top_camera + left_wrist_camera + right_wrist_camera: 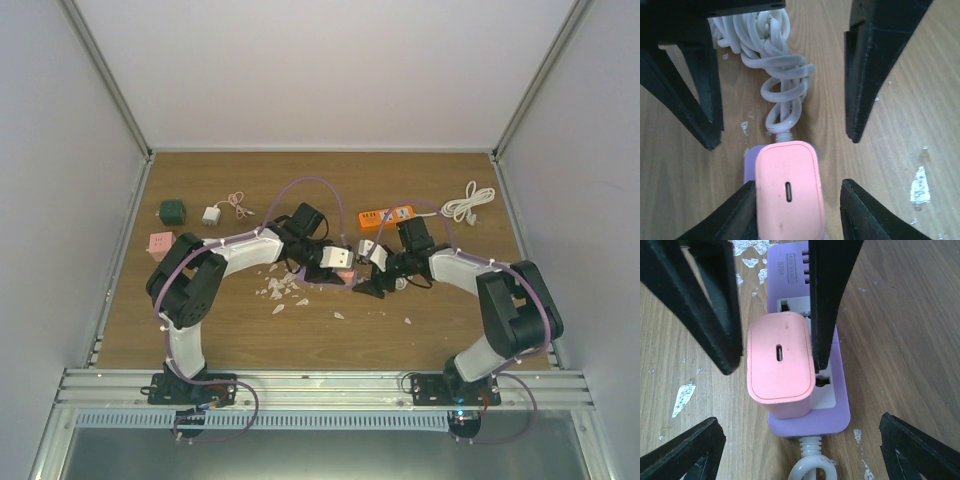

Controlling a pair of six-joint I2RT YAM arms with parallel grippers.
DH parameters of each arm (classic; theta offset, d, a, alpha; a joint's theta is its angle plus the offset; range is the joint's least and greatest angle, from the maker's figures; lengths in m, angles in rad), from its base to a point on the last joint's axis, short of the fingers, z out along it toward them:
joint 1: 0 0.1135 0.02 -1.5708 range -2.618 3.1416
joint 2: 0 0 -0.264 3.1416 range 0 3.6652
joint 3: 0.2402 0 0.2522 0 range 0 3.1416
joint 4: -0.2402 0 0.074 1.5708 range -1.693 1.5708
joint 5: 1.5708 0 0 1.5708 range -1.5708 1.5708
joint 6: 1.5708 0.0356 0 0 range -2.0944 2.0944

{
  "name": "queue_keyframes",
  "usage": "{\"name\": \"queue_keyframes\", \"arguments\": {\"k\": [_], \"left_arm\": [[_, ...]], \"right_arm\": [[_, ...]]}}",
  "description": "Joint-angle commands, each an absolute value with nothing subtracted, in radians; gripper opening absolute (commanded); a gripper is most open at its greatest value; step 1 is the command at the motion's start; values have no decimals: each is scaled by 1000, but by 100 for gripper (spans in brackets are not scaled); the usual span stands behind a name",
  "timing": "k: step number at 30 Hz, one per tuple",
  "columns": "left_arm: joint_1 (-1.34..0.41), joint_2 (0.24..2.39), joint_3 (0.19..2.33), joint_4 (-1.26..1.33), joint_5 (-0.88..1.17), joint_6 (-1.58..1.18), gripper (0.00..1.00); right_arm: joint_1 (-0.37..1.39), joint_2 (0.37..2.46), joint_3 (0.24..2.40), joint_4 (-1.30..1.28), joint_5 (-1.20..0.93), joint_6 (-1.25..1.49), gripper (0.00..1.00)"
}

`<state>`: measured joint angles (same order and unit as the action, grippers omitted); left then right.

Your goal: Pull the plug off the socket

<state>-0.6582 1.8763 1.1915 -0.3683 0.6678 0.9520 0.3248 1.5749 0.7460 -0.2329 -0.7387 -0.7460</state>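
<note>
Between the fingers of the left tool stands the pink plug, seated upright in the purple socket strip, which lies flat on the desk. That tool is partway spread and straddles the plug across its width. One finger lies against or just over the plug's edge. On the other side a sliver of desk shows between pad and plastic, so I judge it not yet pinching.

The right tool hangs spread wide and empty, its fingers well out to either side of the strip's cable end. Between them the white cable leaves the strip and runs off in a loose coil. Pale flakes lie scattered on the desk beside both tools.

The plug looks like a small, rigid, light block with smooth rounded sides, so it is likely slippery. A hold on its two long flat sides, toward the middle rather than at the rounded top, should serve best. What resists is probably only the pins' friction in the socket. The strip seems light too, and the soft cable anchors nothing, so it may rise with the plug unless the right tool presses it down near the cable end. A straight pull along the pins, without rocking, seems safest.
</note>
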Motion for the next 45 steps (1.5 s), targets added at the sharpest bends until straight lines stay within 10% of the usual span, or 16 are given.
{"name": "queue_keyframes", "arguments": {"k": [1,45], "left_arm": [[-659,1860,1177,-299,635,946,40],[-485,1604,912,-331,707,941,26]], "right_arm": [[357,1597,730,-152,-733,-737,86],[578,1845,788,257,-735,-590,85]]}}
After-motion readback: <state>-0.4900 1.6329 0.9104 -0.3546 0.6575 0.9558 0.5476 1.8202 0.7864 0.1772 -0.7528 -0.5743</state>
